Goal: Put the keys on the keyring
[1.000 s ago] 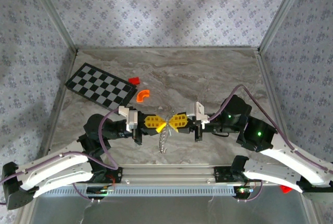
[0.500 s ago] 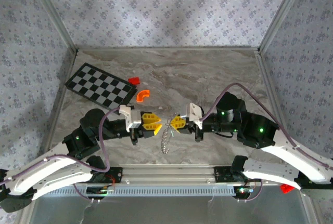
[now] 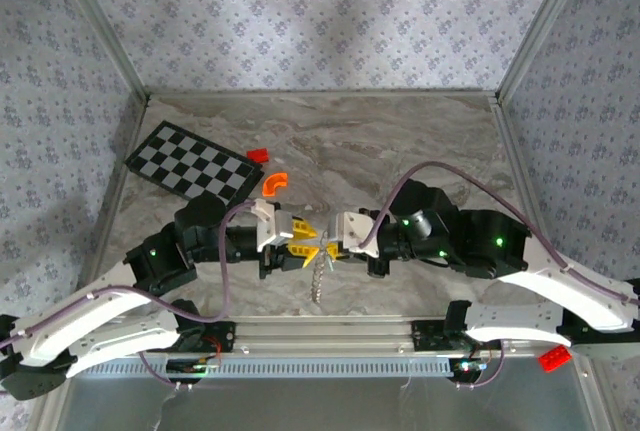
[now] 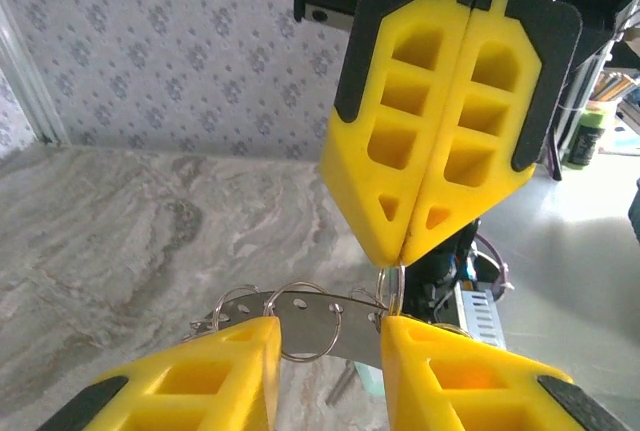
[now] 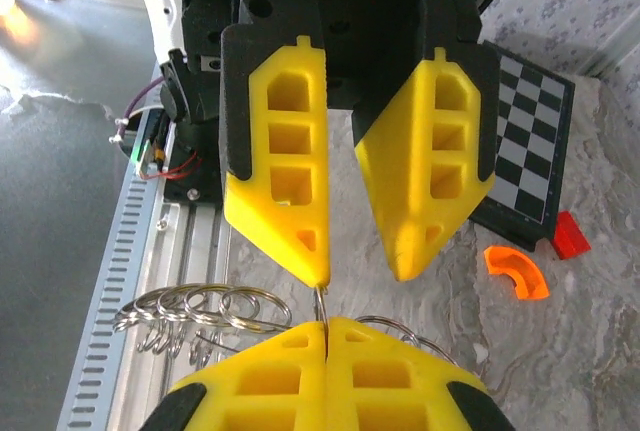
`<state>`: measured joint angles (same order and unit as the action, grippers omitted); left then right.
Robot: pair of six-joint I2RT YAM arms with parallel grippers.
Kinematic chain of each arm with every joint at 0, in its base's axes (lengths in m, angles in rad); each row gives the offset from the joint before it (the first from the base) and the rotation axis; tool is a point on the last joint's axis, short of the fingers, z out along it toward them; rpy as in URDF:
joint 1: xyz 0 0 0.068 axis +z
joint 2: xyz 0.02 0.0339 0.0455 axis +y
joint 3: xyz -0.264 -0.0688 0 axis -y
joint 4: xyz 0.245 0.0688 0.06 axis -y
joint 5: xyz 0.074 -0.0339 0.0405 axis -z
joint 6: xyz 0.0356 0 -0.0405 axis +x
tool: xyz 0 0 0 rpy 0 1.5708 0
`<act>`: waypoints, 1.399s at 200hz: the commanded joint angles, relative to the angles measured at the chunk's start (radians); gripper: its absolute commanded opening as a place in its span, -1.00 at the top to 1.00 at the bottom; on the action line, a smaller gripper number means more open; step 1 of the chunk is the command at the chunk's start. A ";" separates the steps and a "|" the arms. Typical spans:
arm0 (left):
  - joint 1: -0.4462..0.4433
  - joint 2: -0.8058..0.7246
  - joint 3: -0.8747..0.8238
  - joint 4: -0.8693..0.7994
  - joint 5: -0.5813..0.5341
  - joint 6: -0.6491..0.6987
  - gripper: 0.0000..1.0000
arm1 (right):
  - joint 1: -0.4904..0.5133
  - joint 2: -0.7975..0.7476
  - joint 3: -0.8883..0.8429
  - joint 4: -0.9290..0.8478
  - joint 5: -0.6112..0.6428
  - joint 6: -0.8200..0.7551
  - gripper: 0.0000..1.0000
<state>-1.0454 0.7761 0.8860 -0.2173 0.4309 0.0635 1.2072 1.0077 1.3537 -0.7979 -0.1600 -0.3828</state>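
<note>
Threading is the step I judge to be in hand. My right end effector (image 5: pixel 325 336) has its fingers pressed together on a thin wire loop of the keyring (image 4: pixel 300 313). The rest of that cluster, silvery split rings strung on a flat holed strip, dangles beneath the grip above the table (image 3: pixel 420 141). It hangs on the near side of the orange curved piece (image 3: pixel 274 183), a little to its right.

My left end effector (image 5: pixel 363 276) faces it from just beside, on the same near side of the orange piece. Its fingers are apart with nothing between them, and one tip sits close against the pinched loop. Which bit of the dangling cluster is the key I cannot tell.

For the next move, I would want the left fingers to close on one loose piece near the pinched loop. That piece has to line up finely with the ring's split while the right grip holds firm. Even a slight misalignment could let the thin wire slip.
</note>
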 commanded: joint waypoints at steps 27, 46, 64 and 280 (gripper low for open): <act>-0.001 0.003 0.042 -0.009 0.036 0.016 0.39 | 0.027 0.030 0.053 -0.034 0.071 -0.052 1.00; 0.000 0.006 0.039 -0.010 0.040 0.015 0.44 | 0.027 0.027 0.058 -0.040 0.086 -0.052 1.00; 0.000 0.004 0.037 -0.011 0.059 0.013 0.45 | 0.028 0.028 0.059 -0.041 0.097 -0.049 1.00; -0.001 0.040 0.015 0.016 -0.022 0.011 0.64 | 0.031 0.045 0.055 -0.015 0.063 -0.056 1.00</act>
<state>-1.0458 0.8127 0.8894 -0.2134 0.4446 0.0635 1.2312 1.0660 1.3846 -0.8440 -0.0811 -0.4282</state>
